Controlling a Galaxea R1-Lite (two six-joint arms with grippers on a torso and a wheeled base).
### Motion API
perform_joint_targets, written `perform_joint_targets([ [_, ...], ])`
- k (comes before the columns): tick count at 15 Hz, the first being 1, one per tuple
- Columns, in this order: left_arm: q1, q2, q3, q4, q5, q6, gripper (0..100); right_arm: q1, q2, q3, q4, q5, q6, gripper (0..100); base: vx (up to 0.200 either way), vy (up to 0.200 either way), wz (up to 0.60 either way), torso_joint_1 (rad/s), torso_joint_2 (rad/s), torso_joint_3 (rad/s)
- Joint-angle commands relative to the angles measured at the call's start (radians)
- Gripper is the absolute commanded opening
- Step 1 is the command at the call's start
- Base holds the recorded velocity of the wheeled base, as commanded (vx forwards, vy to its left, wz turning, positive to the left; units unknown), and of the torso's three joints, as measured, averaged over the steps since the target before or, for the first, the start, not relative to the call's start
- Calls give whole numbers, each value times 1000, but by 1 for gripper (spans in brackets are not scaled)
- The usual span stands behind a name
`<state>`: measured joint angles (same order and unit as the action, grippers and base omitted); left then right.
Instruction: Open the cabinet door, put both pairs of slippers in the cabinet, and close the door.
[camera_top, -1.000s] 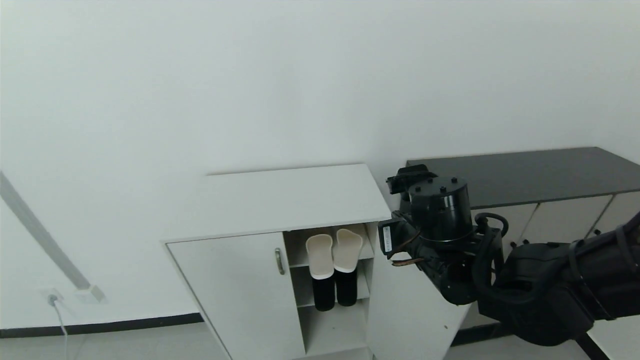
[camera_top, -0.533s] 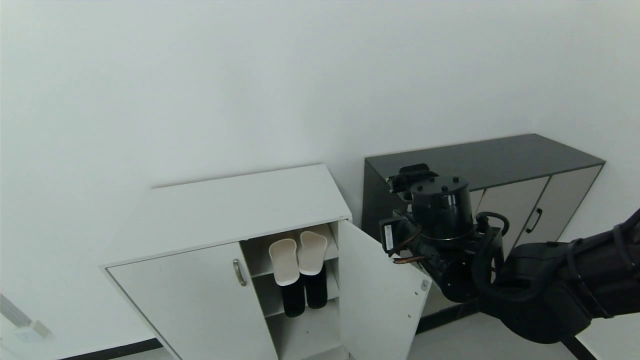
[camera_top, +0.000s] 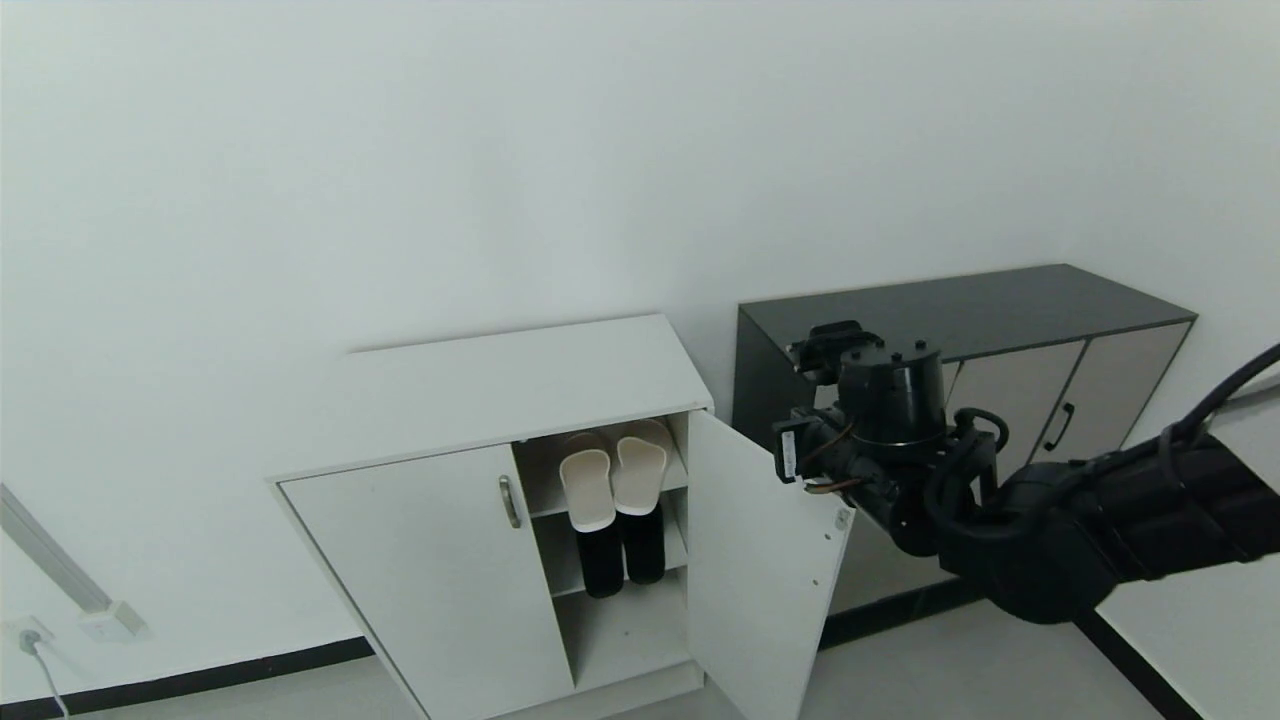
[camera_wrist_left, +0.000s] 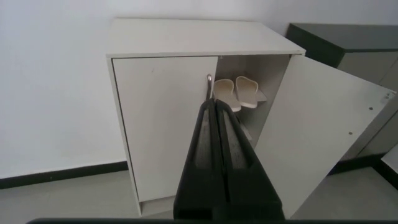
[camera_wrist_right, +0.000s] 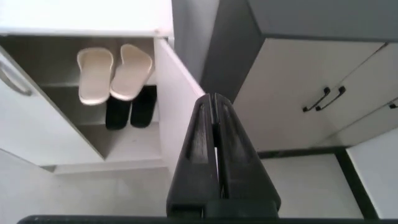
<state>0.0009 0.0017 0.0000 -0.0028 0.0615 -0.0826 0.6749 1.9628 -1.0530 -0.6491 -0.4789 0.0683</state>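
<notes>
My left gripper (camera_wrist_left: 216, 104) was pressed shut with nothing in it, hanging in front of the white cabinet (camera_top: 520, 385), facing its closed left door (camera_top: 420, 570). My right gripper (camera_wrist_right: 213, 98) was likewise pinched together and empty, in front of the cabinet by its open right door (camera_top: 760, 570). Inside the cabinet, the cream slippers (camera_top: 612, 478) leaned on the upper shelf, with the black slippers (camera_top: 622, 560) directly beneath them. A dark sideboard (camera_top: 960, 310) stood beside the cabinet.

You have a dark-topped sideboard (camera_top: 960, 310) against the white wall (camera_top: 500, 150) (pale doors, dark handles (camera_top: 1053, 427)). Far to its left, a slanted cable duct (camera_top: 50, 555) meets a wall socket (camera_top: 28, 634), with black skirting (camera_top: 200, 673) below.
</notes>
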Motion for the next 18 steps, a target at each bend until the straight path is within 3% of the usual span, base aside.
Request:
perform_joint_targets([
  [1, 1, 1, 0, 0, 1, -2, 0, -83, 56, -76, 17, 49, -1, 0, 0, 0, 0, 0, 0, 0],
  [3, 1, 1, 0, 0, 1, -2, 0, -130, 105, -174, 109, 57, 10, 0, 0, 0, 0, 0, 0, 0],
  [6, 1, 1, 0, 0, 1, -2, 0, -156, 173, -231, 123, 68, 19, 0, 0, 0, 0, 0, 0, 0],
  [18, 1, 1, 0, 0, 3, -3, 0, -186, 306, -237, 118, 92, 77, 0, 0, 0, 0, 0, 0, 0],
])
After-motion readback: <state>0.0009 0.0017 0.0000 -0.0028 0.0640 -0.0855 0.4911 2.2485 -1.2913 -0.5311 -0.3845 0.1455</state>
